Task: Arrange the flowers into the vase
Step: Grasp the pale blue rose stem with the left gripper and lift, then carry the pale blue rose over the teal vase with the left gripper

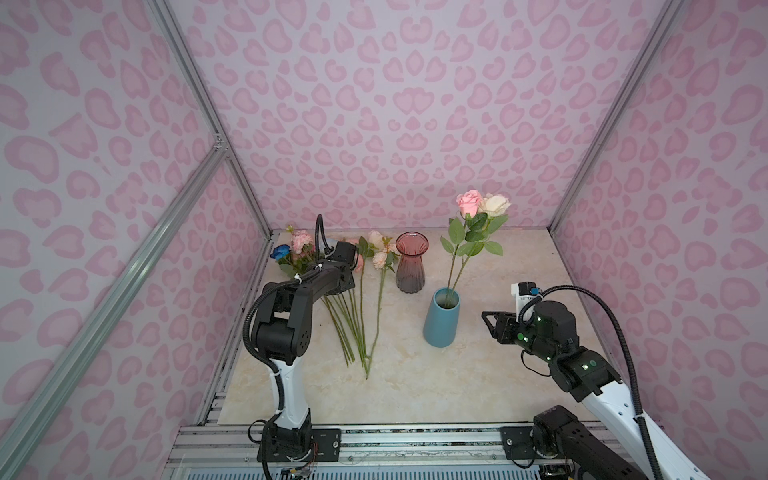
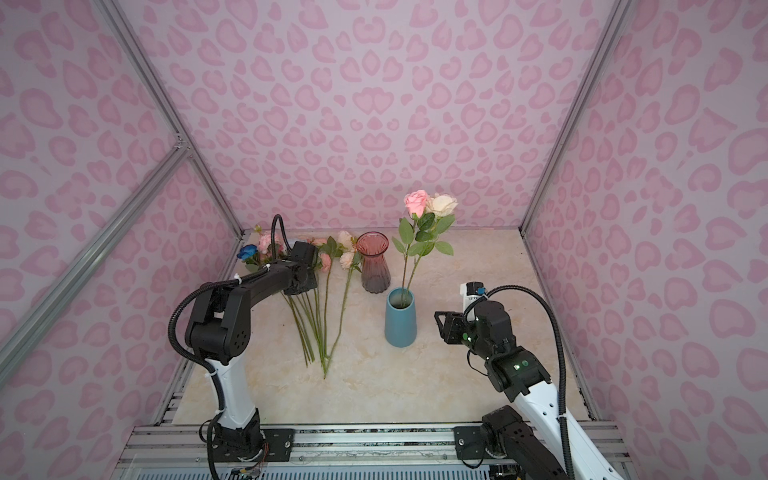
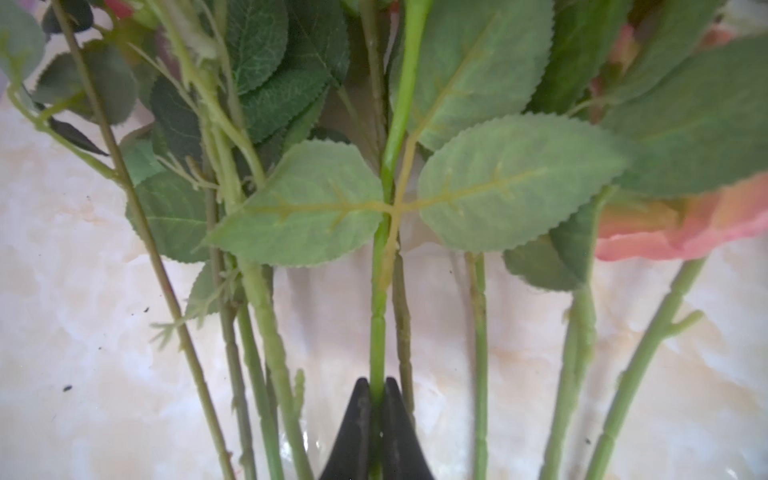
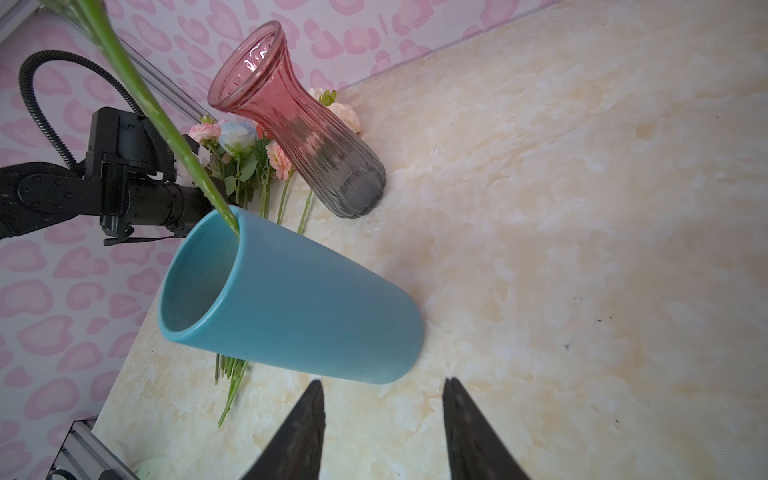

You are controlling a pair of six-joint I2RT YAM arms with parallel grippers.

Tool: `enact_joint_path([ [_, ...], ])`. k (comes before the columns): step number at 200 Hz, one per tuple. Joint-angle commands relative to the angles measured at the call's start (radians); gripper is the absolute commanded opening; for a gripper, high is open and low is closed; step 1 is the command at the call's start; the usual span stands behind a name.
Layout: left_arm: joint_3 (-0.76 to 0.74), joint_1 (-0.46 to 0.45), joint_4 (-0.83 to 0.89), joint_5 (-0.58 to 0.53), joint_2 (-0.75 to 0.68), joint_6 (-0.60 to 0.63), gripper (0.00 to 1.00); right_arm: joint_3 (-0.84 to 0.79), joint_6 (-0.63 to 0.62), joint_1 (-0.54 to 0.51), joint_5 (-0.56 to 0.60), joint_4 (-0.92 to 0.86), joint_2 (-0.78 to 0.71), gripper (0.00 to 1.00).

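Left gripper (image 3: 377,388): tips pinched together on one bright green stem (image 3: 378,328), low on its bare length below the leaves, likely so the foliage does not foul the grip. That stem belongs to the flowers (image 1: 379,260), which lie fanned on the table (image 1: 519,353) with their blooms toward the back wall.

Blue vase (image 1: 441,320): upright mid-table, with a pink rose (image 1: 469,203) and a cream rose (image 1: 495,204) already in it.

Pink glass vase (image 1: 410,262): behind it, empty.

Right gripper (image 4: 384,382): jaws apart, holding nothing, near the blue vase's upper part, probably waiting to steady it.
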State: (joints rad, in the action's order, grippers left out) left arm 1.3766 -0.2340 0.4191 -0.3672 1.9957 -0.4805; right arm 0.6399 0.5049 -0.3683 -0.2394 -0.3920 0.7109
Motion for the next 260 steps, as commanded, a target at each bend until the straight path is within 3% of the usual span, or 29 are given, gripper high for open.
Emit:
enact_joint_path([
  [1,0.001,0.002,0.0,0.013,-0.034,0.008,0.06,0.009,0.003,0.0,0.006,-0.001,-0.004,0.48],
  [64,0.019,-0.011,0.041,0.129,-0.185,0.023,0.03,0.023,0.018,0.0,-0.002,0.007,-0.006,0.47],
  [102,0.024,-0.043,0.036,0.121,-0.382,0.049,0.03,0.027,0.021,-0.001,-0.032,0.034,-0.01,0.49],
  [140,-0.098,-0.199,-0.187,0.038,-0.701,0.15,0.03,0.01,0.017,0.0,-0.166,0.072,-0.057,0.64],
  [156,-0.154,-0.248,-0.303,0.095,-0.823,0.175,0.03,-0.007,0.027,0.0,-0.244,0.09,-0.11,0.72],
  [188,-0.318,-0.334,-0.647,0.225,-0.985,0.164,0.03,-0.03,0.043,0.0,-0.285,0.084,-0.197,0.81],
  [209,-0.384,-0.411,-0.902,0.236,-0.989,0.162,0.03,-0.022,0.04,-0.001,-0.258,0.058,-0.205,0.8],
  [260,-0.277,-0.564,-1.279,0.197,-0.781,0.316,0.03,-0.008,0.026,0.0,-0.216,0.073,-0.186,0.79],
])
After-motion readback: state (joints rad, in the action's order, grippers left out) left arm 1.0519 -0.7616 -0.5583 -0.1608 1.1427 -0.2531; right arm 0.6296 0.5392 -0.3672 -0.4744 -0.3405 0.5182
